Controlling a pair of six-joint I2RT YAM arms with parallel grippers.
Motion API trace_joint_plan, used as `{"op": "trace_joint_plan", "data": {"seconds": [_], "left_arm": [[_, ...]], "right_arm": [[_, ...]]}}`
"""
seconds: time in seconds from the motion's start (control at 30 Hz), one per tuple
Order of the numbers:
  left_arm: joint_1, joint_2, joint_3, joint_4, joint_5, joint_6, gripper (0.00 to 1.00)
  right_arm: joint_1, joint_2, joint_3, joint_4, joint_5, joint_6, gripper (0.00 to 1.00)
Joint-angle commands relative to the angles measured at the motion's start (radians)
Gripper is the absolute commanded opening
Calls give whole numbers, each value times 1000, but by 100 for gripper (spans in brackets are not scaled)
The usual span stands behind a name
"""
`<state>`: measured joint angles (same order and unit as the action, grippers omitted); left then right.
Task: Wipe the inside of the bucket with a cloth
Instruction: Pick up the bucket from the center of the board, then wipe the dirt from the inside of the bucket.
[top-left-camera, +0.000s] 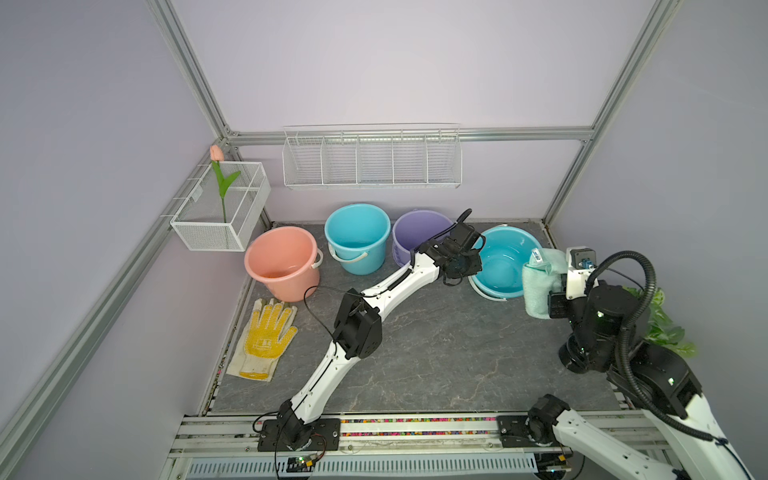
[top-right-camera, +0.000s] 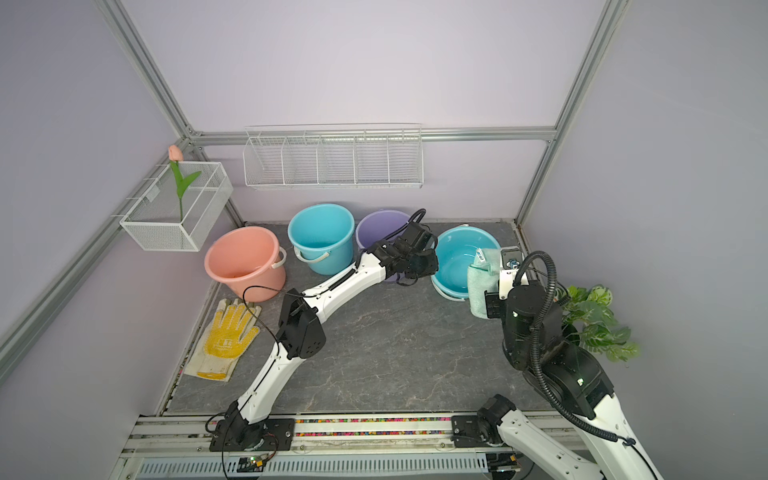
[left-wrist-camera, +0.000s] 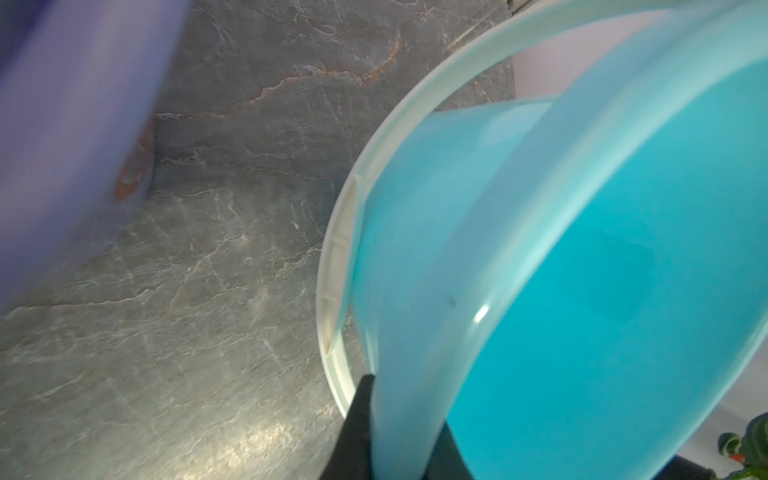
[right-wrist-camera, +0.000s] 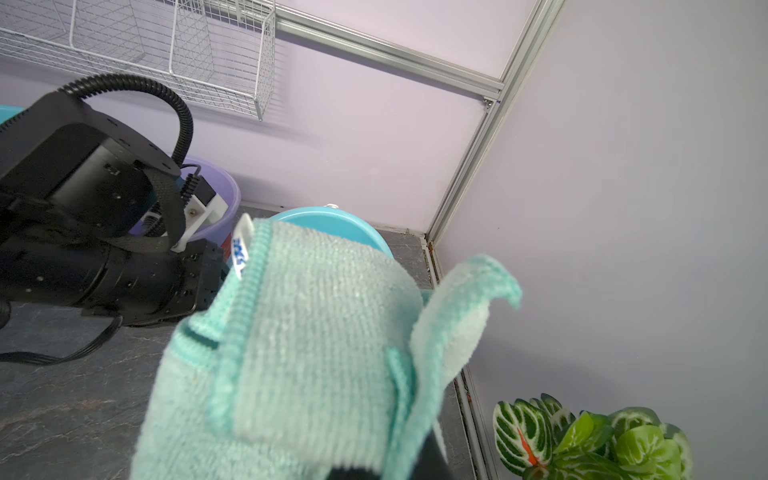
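Observation:
A teal bucket (top-left-camera: 509, 259) (top-right-camera: 457, 266) stands tilted at the back right, its inside facing up and forward, its white handle (left-wrist-camera: 336, 299) hanging low. My left gripper (top-left-camera: 471, 266) (left-wrist-camera: 403, 419) is shut on its left rim; one black finger is outside the wall and one inside. The cloth (top-left-camera: 538, 286) (top-right-camera: 482, 286) (right-wrist-camera: 311, 353), pale mint with a white label, hangs bunched just right of the bucket's rim. My right gripper (right-wrist-camera: 365, 467) is shut on the cloth, and the cloth hides most of its fingers.
A pink bucket (top-left-camera: 282, 262), an upright teal bucket (top-left-camera: 357, 239) and a purple bucket (top-left-camera: 413, 235) line the back. A yellow-dotted glove (top-left-camera: 266, 336) lies at the left. A wire basket with a tulip (top-left-camera: 220, 208), a wall rack (top-left-camera: 372, 160) and a plant (top-left-camera: 665, 328) stand around the edges.

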<state>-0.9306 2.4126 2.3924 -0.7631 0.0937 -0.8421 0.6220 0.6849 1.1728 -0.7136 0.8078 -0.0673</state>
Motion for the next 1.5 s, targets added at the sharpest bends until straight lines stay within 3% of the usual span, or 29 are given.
{"op": "trace_joint_plan", "data": {"seconds": [0.0, 0.3, 0.73, 0.9, 1.03, 1.17, 1.23, 1.47], "left_arm": [[-13, -94, -47, -47, -32, 61, 5], [-32, -331, -279, -105, -22, 146, 0], [-37, -737, -779, -238, -46, 220, 0], [-30, -847, -903, -334, -38, 237, 0], [-9, -883, -928, -423, -55, 257, 3], [2, -869, -885, -503, -90, 289, 21], [3, -855, -864, -528, -94, 303, 26], [2, -820, -836, -585, -98, 339, 28]], "right_arm": [[-7, 5, 17, 20, -16, 22, 9], [-6, 29, 68, -46, -125, 92, 8], [2, 152, 109, -108, -575, 248, 7], [25, 214, 121, -127, -634, 267, 7], [48, 229, 107, -104, -621, 279, 7], [67, 241, 105, -86, -605, 283, 7], [77, 246, 109, -86, -597, 283, 7], [107, 250, 116, -92, -575, 285, 7]]}}
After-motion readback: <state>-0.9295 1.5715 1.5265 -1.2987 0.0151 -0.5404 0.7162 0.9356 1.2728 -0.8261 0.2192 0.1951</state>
